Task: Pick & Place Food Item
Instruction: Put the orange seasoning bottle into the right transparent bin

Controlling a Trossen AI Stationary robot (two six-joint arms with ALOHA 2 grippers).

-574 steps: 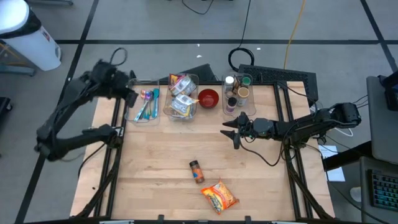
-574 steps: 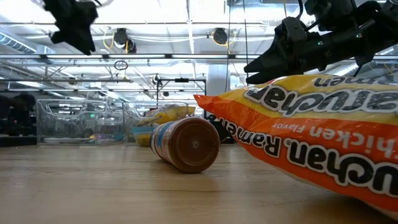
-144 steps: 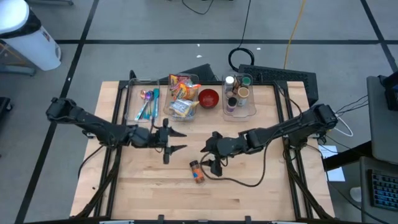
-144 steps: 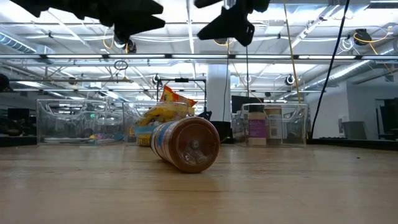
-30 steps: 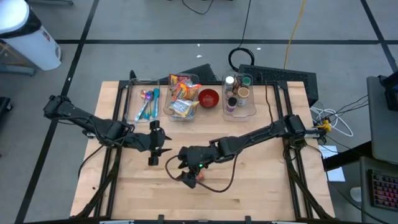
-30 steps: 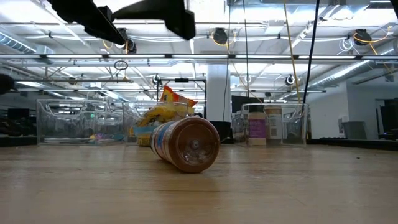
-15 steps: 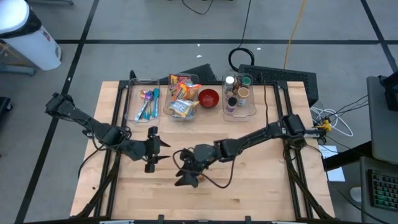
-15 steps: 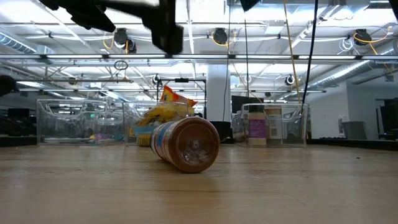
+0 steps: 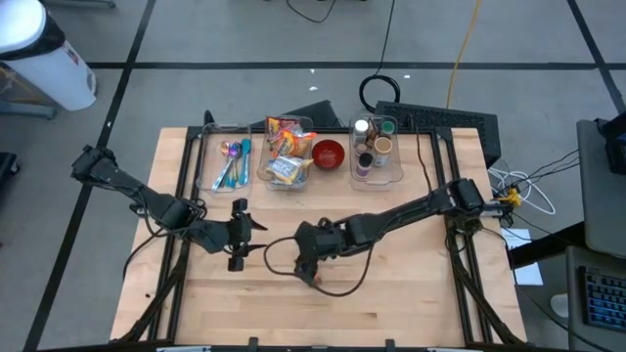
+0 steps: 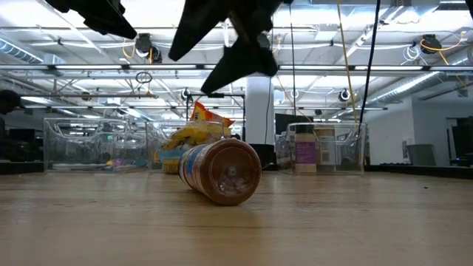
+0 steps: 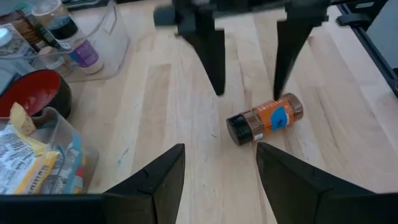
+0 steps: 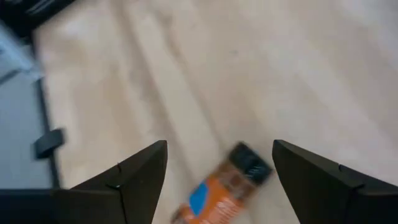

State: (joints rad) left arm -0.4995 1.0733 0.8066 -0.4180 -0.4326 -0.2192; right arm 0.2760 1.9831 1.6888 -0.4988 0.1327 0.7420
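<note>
Right gripper (image 9: 311,266) spread wide, hovering just above a brown spice jar (image 9: 314,278) lying on its side on the wooden desk (image 9: 411,293), clear of the jar on both sides. Seen past the right wrist's two dark fingers (image 12: 134,177): the jar (image 12: 224,183) between them, black cap and orange label with a blue patch, nothing yet closed on it. From desk height, the jar (image 10: 220,171) resting flat with its round base toward the camera, the dark right gripper (image 10: 230,44) hanging above.

Left gripper (image 9: 238,245) also parted, held over the desk just beside the right one, toward the left half of the desk. Through the left wrist's fingers (image 11: 155,183): the same jar (image 11: 264,119) on bare wood, with the right gripper's two fingers (image 11: 211,53) coming down on either side of it.

Along the far edge of the desk, a row of clear bins: one with coloured cutlery (image 9: 232,162), one with snack packets (image 9: 284,152), one with small bottles and jars (image 9: 372,147). Red bowl (image 9: 328,154) between the last two bins. Black cable coil (image 9: 384,93) and a dark mat behind the desk; white cylindrical bin (image 9: 44,59) on the floor at far left.
</note>
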